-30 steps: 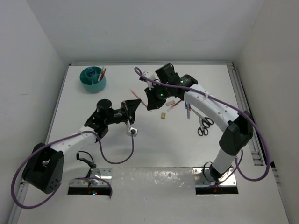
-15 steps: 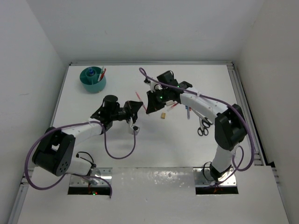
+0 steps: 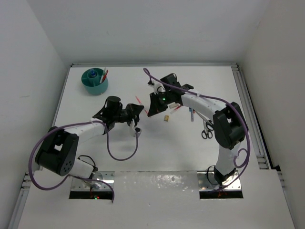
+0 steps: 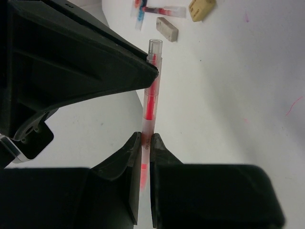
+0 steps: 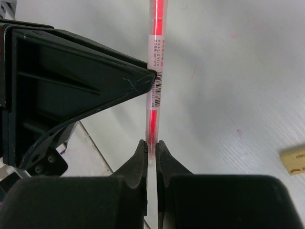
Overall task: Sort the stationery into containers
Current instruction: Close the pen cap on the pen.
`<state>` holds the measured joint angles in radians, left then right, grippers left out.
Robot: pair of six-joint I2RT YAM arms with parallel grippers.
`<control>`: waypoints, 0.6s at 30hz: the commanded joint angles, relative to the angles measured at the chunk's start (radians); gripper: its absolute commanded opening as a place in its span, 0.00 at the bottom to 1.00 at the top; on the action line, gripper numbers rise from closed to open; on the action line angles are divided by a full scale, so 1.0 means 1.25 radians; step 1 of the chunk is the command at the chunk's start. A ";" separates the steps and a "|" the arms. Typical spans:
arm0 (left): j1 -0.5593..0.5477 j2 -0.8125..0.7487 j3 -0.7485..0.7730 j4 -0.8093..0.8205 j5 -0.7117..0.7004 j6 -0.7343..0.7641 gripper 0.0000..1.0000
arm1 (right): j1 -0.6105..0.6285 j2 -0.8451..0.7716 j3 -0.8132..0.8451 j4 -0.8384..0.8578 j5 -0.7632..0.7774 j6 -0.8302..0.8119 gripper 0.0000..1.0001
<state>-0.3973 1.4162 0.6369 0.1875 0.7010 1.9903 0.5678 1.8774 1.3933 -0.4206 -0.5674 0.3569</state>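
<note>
White bench beneath the left pincer and right pincer; plain white walls behind and beside them; metal rail beyond the right pincer.

The white table carries a teal tub, tan eraser and scissors.

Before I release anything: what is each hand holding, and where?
Both grip the red pen: right hand near its clear end, left hand further along the barrel.

place: robot lab | why: plain white walls round a white table | two robot arms bolted on | purple wires
</note>
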 commanded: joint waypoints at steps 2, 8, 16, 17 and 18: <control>-0.039 0.028 0.006 -0.102 0.247 0.110 0.00 | -0.017 0.007 0.069 0.261 0.024 -0.017 0.00; -0.012 0.051 0.017 -0.054 0.186 0.088 0.00 | -0.016 -0.021 0.045 0.173 0.049 -0.087 0.15; 0.027 0.018 0.018 -0.058 0.133 0.050 0.00 | -0.038 -0.105 0.025 0.029 0.056 -0.180 0.52; 0.026 0.013 0.016 -0.054 0.118 0.027 0.00 | -0.042 -0.119 0.017 0.016 0.072 -0.184 0.54; 0.029 0.010 0.011 -0.032 0.117 0.007 0.00 | -0.043 -0.131 -0.006 0.016 0.083 -0.186 0.55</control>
<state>-0.3729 1.4677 0.6544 0.1295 0.8112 1.9934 0.5240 1.8027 1.4002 -0.3912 -0.4961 0.1802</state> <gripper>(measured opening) 0.062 0.533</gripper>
